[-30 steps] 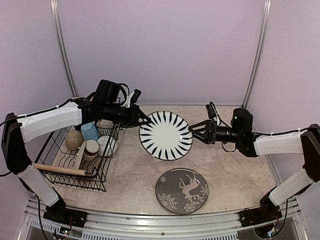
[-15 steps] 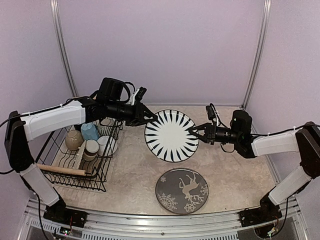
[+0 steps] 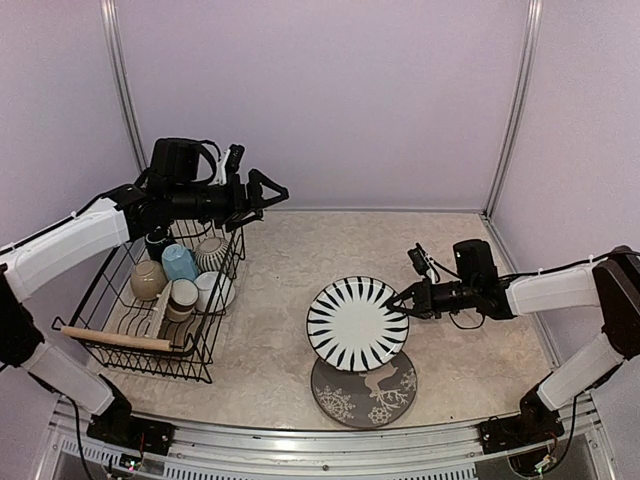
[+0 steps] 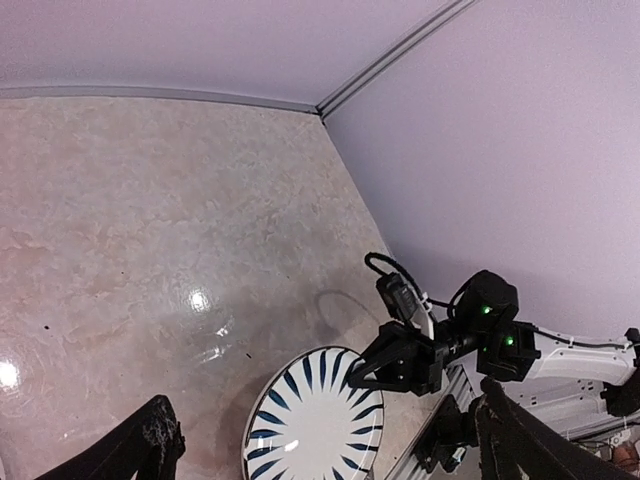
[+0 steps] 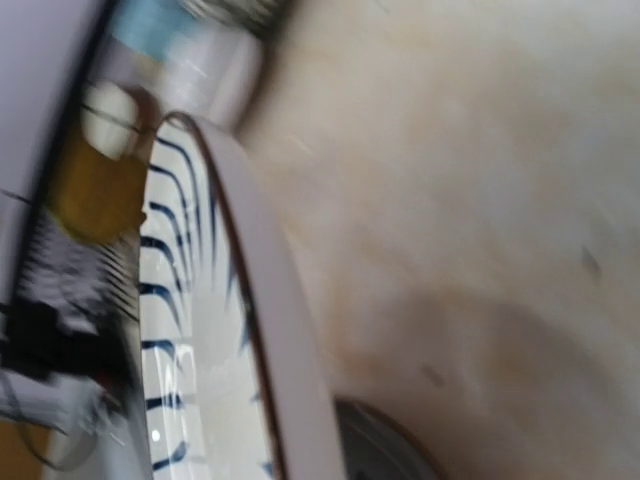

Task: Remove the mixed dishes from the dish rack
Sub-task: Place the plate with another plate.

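Observation:
The black-and-white striped plate (image 3: 355, 325) hangs tilted above the table, and my right gripper (image 3: 405, 300) is shut on its right rim. In the right wrist view the plate shows nearly edge-on in the left half; the fingers themselves are hidden there. My left gripper (image 3: 266, 189) is open and empty above the dish rack's far right corner, well away from the plate. From the left wrist the plate (image 4: 310, 420) shows far below between the spread fingers (image 4: 140, 450). The dish rack (image 3: 205, 345) holds a light blue mug (image 3: 180, 262), a brown-white cup (image 3: 183, 297), a grey-striped pot (image 3: 211, 253) and a beige bowl (image 3: 148, 278).
A grey plate with a white deer pattern (image 3: 372, 395) lies flat on the table, partly under the held plate; it also shows in the right wrist view (image 5: 390, 445). A wooden bar handle (image 3: 115, 340) runs along the rack's near side. The walls stand close behind.
My left gripper opened, let go of the striped plate and drew back left over the rack. My right gripper closed on the rim and carried the plate nearer, over the grey plate.

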